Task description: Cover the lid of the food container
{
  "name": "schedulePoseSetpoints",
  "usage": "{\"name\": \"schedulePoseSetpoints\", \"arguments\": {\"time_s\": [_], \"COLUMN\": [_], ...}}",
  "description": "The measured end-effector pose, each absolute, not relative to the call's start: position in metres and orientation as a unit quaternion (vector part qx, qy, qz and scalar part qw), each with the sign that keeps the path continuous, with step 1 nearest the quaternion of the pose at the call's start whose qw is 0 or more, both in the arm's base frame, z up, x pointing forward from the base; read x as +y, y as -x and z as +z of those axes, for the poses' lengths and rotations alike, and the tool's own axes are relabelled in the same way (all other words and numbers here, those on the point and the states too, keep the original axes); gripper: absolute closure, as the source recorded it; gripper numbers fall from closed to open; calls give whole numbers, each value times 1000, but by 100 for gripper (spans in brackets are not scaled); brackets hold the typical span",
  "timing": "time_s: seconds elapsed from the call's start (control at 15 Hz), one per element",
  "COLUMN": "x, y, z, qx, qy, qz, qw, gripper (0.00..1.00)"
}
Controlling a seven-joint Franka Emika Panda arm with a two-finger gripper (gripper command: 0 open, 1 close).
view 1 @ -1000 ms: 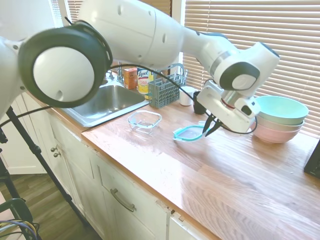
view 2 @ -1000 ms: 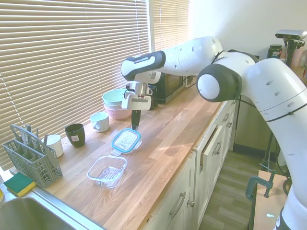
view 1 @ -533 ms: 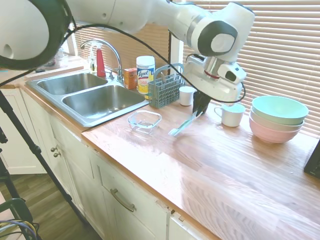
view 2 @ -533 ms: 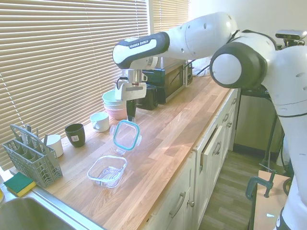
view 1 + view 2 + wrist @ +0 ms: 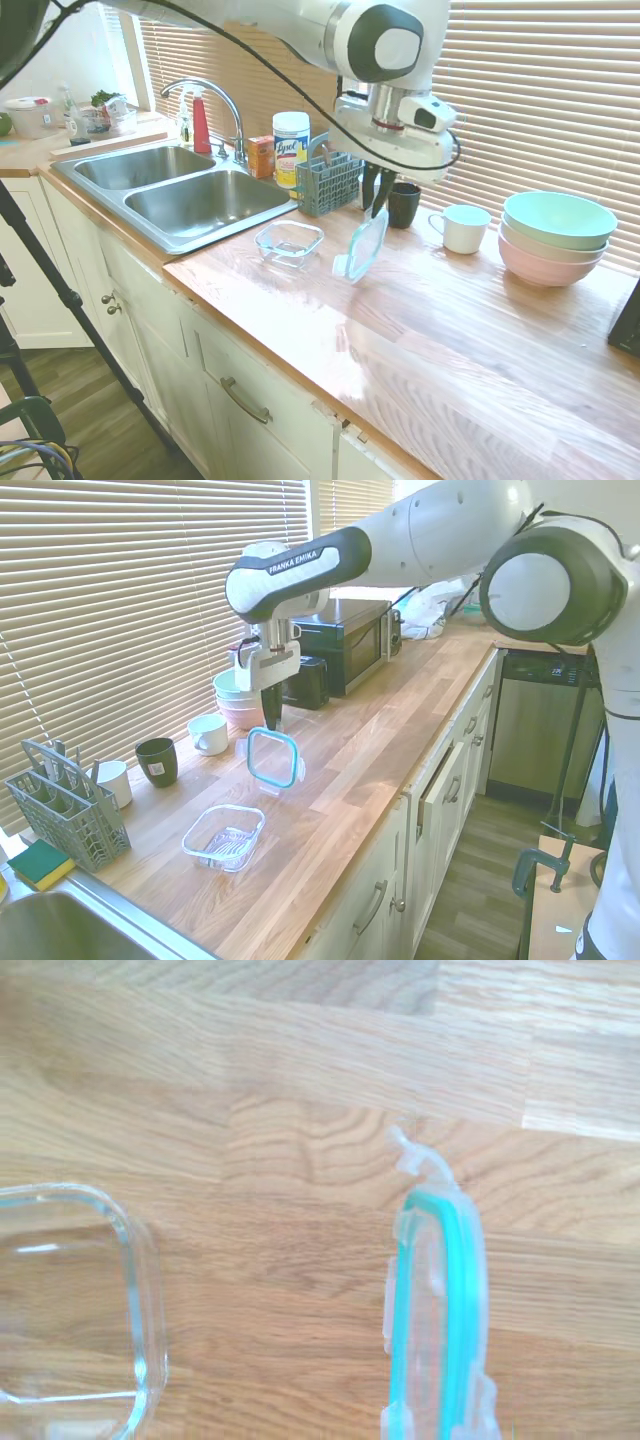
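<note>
Teal-rimmed lid [image 5: 362, 245] pinched by its upper edge in the gripper [image 5: 378, 203], hanging nearly upright above the wooden counter [image 5: 480, 330] at centre frame, just right of the glass food container [image 5: 289, 242]. Picked up, then, but not yet placed: container open and bare at centre-left, apart from the lid. Left to do, by the look of it: carry across, tip flat, lower onto the rim.

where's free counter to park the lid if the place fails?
Bare wood along the counter front edge, from the food container past the bowls. The lid hangs tilted from the gripper beside the container. Crowded along the blinds: cutlery basket, dark cup, white mug.
</note>
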State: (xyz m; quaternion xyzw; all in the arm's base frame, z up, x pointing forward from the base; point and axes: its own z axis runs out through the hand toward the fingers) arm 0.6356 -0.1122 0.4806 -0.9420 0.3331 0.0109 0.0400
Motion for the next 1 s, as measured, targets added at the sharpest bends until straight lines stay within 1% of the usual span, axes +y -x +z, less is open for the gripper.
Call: {"name": "schedulePoseSetpoints", "arguments": {"time_s": [0.33, 0.6, 1.0], "x": [-70, -61, -45], "y": [-621, -618, -596], "z": [478, 478, 502], "qx": [316, 318, 315], "qy": [949, 948, 949], "qz": [2, -7, -22], "qw": [17, 14, 11], "gripper": [100, 100, 100]}}
